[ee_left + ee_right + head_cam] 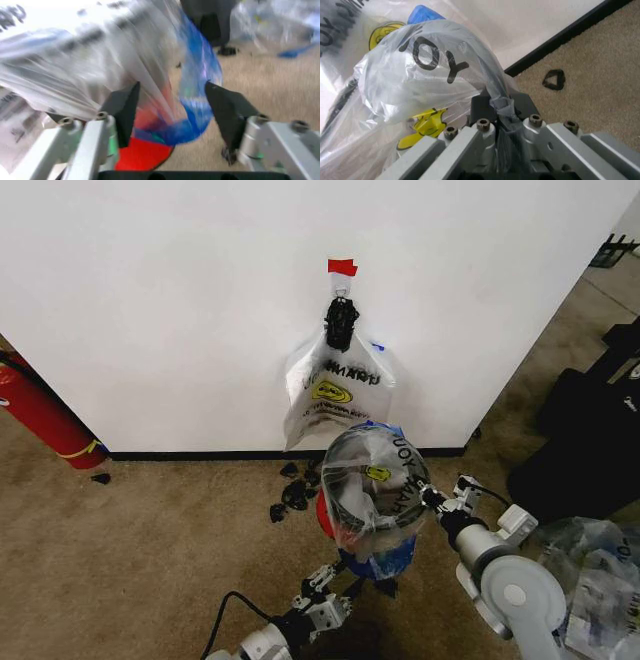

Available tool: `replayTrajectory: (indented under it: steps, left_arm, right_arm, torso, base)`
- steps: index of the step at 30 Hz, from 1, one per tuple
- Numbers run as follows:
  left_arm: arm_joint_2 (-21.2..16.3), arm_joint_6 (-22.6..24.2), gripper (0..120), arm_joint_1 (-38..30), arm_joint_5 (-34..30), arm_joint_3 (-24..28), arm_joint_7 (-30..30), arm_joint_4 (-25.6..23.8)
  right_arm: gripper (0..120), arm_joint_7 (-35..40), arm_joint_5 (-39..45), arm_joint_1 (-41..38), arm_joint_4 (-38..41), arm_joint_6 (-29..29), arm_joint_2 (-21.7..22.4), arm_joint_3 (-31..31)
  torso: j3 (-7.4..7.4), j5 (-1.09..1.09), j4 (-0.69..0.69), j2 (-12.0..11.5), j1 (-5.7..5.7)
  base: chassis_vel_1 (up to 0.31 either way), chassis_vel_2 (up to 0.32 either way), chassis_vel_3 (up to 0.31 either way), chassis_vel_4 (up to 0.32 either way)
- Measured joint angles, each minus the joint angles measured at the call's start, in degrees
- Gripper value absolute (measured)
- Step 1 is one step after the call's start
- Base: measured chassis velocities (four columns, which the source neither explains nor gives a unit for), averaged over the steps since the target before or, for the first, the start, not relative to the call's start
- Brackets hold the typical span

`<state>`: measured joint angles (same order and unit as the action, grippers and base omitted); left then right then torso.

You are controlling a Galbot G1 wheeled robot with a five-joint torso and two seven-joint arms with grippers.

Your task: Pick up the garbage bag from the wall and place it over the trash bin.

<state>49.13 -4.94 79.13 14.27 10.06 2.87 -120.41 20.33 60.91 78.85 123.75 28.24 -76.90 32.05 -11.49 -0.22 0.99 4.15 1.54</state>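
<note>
A white printed garbage bag [372, 480] with a yellow smiley and blue patches is draped over the trash bin, whose red base [323, 520] shows below it. My right gripper [431, 498] is at the bin's right rim, shut on a pinch of the bag's plastic [495, 99]. My left gripper [335, 580] is low at the bin's front, open, with the bag's blue part [197, 108] and the red base [142, 155] between its fingers. A second, similarly printed bag [335, 390] hangs on the wall [180, 300] from a black clip under a red tape tab [342, 267].
A red fire extinguisher [35, 415] leans at the left by the black baseboard. Small black pieces [293, 492] lie on the carpet in front of the wall. Black cases [590, 440] and clear plastic bags [600, 570] crowd the right side.
</note>
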Motion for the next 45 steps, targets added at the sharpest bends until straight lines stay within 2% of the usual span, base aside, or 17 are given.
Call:
replayTrajectory:
  steps: [1, 6, 7, 11, 13, 14, 16, 21, 22, 26, 28, 30, 32, 33, 35, 40, 45]
  left_arm:
    - [0.0, 0.0, 60, 0.0, 0.0, 0.0, 0.0, 0.0]
    - [-2.53, -3.53, 83, 0.8, -8.22, -3.83, -0.52, -3.95]
    - [-2.53, -3.53, 83, 0.8, -8.22, -3.83, -0.52, -3.95]
    - [-4.43, -3.37, 98, -0.02, -19.69, -7.85, -0.86, -8.17]
    - [-5.16, -2.49, 100, -0.94, -26.85, -9.53, -1.19, -10.24]
    - [-5.16, -2.49, 100, -0.94, -26.85, -9.53, -1.19, -10.24]
    - [-5.55, -1.5, 100, -1.89, -33.47, -10.94, -1.43, -11.81]
    - [-5.91, 2.63, 100, -5.31, -51.31, -14.5, -2.69, -13.89]
    - [-5.91, 2.63, 100, -5.31, -51.31, -14.5, -2.69, -13.89]
    - [-5.47, 7.46, 100, -12.8, -65.32, -14.89, -3.79, -10.57]
    - [-5.28, 8.58, 100, -14.48, -67.83, -14.74, -4.06, -9.65]
    - [-4.6, 11.39, 100, -18.63, -74.49, -14.3, -4.64, -7.27]
    - [-3.89, 14.18, 100, -22.07, -80.95, -13.88, -5.25, -4.98]
    - [-3.89, 14.18, 100, -22.07, -80.95, -13.88, -5.25, -4.98]
    - [-3.25, 16.63, 100, -25.49, -85.95, -13.06, -6.63, -1.7]
    - [-2.77, 22.52, 100, -32.0, -91.47, -10.86, -12.32, 5.5]
    - [-2.65, 25.08, 100, -34.51, -89.98, -9.19, -16.1, 8.31]
  right_arm:
    - [1, 0.0, 0.0, 0.0, 0.0, 0.0, 0.0, 0.0]
    - [1, -8.63, -6.84, 0.96, -2.34, -2.96, 3.26, -0.46]
    - [1, -8.63, -6.84, 0.96, -2.34, -2.96, 3.26, -0.46]
    - [1, -15.86, -12.11, 0.94, -5.34, -8.07, 7.4, -1.13]
    - [1, -18.97, -13.27, 0.64, -6.97, -11.12, 9.4, -1.59]
    - [1, -18.97, -13.27, 0.64, -6.97, -11.12, 9.4, -1.59]
    - [1, -22.33, -13.99, 0.44, -8.5, -14.14, 10.88, -1.88]
    - [1, -34.87, -14.55, -0.06, -13.29, -22.04, 14.91, -2.06]
    - [1, -34.87, -14.55, -0.06, -13.29, -22.04, 14.91, -2.06]
    - [1, -43.26, -13.62, -0.84, -17.58, -28.45, 17.29, -2.06]
    - [1, -44.68, -13.57, -1.1, -18.5, -29.87, 17.58, -2.16]
    - [1, -47.18, -13.51, -1.74, -20.03, -31.97, 18.06, -2.62]
    - [1, -48.93, -13.41, -2.42, -21.03, -32.87, 18.4, -3.2]
    - [1, -48.93, -13.41, -2.42, -21.03, -32.87, 18.4, -3.2]
    - [1, -50.52, -13.42, -2.54, -21.63, -33.52, 18.64, -3.32]
    - [1, -54.49, -13.41, -1.97, -22.03, -33.57, 19.57, -2.88]
    - [1, -55.06, -13.18, -1.8, -22.05, -33.56, 20.14, -2.57]
  torso:
    - [0.0, 0.0, 0.0, 0.0, 0.0]
    - [0.0, 0.01, 0.01, 0.0, 0.0]
    - [0.0, 0.01, 0.01, 0.0, 0.0]
    - [0.0, 0.02, 0.0, 0.0, 0.0]
    - [0.0, 0.01, 0.01, 0.0, 0.0]
    - [0.0, 0.01, 0.01, 0.0, 0.0]
    - [0.0, 0.01, 0.0, 0.0, 0.0]
    - [0.0, 0.01, 0.0, 0.0, 0.0]
    - [0.0, 0.01, 0.0, 0.0, 0.0]
    - [-0.01, 0.0, 0.0, 0.0, 0.0]
    - [-0.01, 0.0, 0.01, 0.0, 0.01]
    - [-0.01, 0.0, 0.03, 0.0, 0.01]
    - [-0.01, 0.01, -0.02, 0.0, 0.01]
    - [-0.01, 0.01, -0.02, 0.0, 0.01]
    - [-0.01, 0.0, -0.01, 0.0, 0.01]
    - [-0.01, 0.0, 0.01, 0.0, 0.01]
    - [-0.01, 0.01, 0.01, 0.0, 0.01]
  base:
    - [0.0, 0.0, 0.0, 0.0]
    - [0.0, 0.0, 0.0, 0.0]
    - [0.0, 0.0, 0.0, 0.0]
    - [0.0, 0.0, 0.0, 0.0]
    - [0.0, 0.0, 0.0, 0.0]
    - [0.0, 0.0, 0.0, 0.0]
    - [0.0, 0.0, 0.0, 0.0]
    - [0.0, 0.0, 0.0, 0.0]
    - [0.0, 0.0, 0.0, 0.0]
    - [0.0, 0.0, 0.0, 0.0]
    - [0.0, 0.0, 0.0, 0.0]
    - [0.0, 0.0, 0.0, 0.0]
    - [0.0, 0.0, 0.0, 0.0]
    - [0.0, 0.0, 0.0, 0.0]
    - [0.0, 0.0, 0.0, 0.0]
    - [0.0, 0.0, 0.0, 0.0]
    - [0.0, 0.0, 0.0, 0.0]
